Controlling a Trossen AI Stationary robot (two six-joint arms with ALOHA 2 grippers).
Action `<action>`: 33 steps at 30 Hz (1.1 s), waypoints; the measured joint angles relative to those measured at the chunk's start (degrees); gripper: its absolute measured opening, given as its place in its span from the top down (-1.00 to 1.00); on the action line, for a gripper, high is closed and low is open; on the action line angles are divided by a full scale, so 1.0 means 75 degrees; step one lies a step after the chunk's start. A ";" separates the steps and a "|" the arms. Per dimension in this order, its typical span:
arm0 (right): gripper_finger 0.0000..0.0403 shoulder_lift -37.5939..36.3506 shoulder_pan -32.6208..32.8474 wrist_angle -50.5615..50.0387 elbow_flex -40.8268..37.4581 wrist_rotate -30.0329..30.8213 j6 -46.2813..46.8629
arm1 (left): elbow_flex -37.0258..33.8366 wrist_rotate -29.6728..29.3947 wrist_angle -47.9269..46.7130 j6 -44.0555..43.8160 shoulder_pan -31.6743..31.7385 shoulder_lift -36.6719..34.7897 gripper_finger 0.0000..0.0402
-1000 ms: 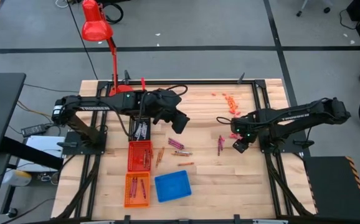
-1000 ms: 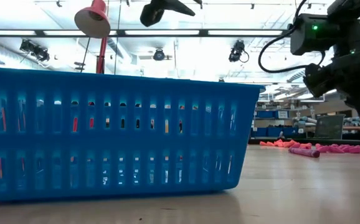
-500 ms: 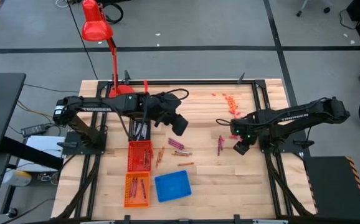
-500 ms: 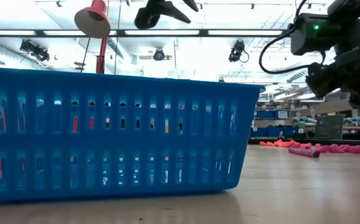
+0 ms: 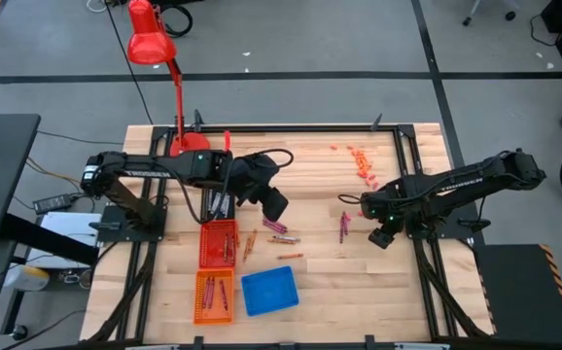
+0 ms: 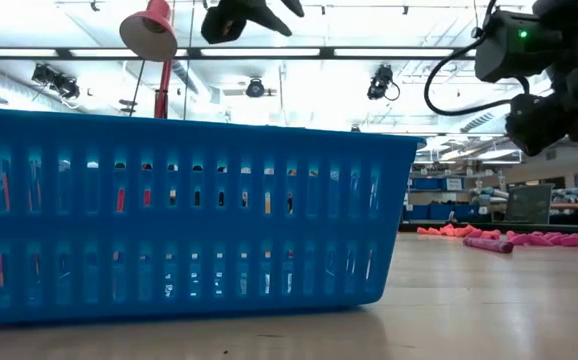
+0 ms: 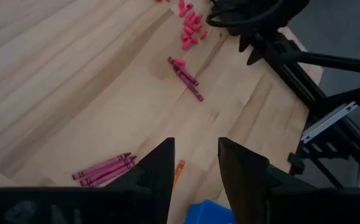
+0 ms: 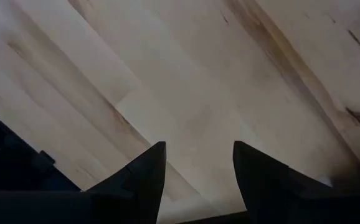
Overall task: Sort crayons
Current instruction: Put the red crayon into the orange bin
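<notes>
High view: both grippers empty over scattered crayons

Left gripper (image 5: 275, 205) hangs above magenta crayons (image 5: 281, 231) mid-table, fingers apart. Right gripper (image 5: 382, 236), fingers apart, sits just beside another magenta cluster (image 5: 343, 227). A few more crayons lie in the red basket (image 5: 218, 243).

High cam: angled down over whole worktop (image 5: 320, 272). Low cam: worktop level, blue basket (image 6: 184, 215) up close. L wrist cam looks past left tool (image 7: 195, 165) to magenta crayons (image 7: 184, 76), shared w/ high. R wrist: bare wood, close.

Crayons (image 5: 282, 232), baskets (image 5: 217, 243) on wooden table (image 5: 330, 272)
</notes>
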 joint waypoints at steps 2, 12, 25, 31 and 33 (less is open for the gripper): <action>0.05 0.0000 0.0001 0.0040 -0.0008 0.0112 0.0148 | 0.0000 -0.0003 -0.0010 0.0110 0.0003 0.0000 0.33; 0.05 0.0000 -0.0002 0.0402 -0.0271 0.0935 0.0774 | 0.0000 -0.0573 -0.0426 0.1876 -0.0220 0.0017 0.33; 0.05 0.0000 -0.0011 0.0700 -0.0271 -0.0205 0.0582 | 0.0000 -0.0438 0.0190 0.2342 -0.0446 -0.0033 0.33; 0.06 0.0000 0.0057 0.0721 -0.0268 -0.0335 0.0678 | -0.0012 -0.0196 0.0271 0.2094 -0.0456 -0.0194 0.33; 0.06 0.0000 0.0077 0.0678 -0.0268 -0.0174 0.0709 | -0.0002 -0.0629 0.0588 0.1890 -0.0443 -0.0216 0.33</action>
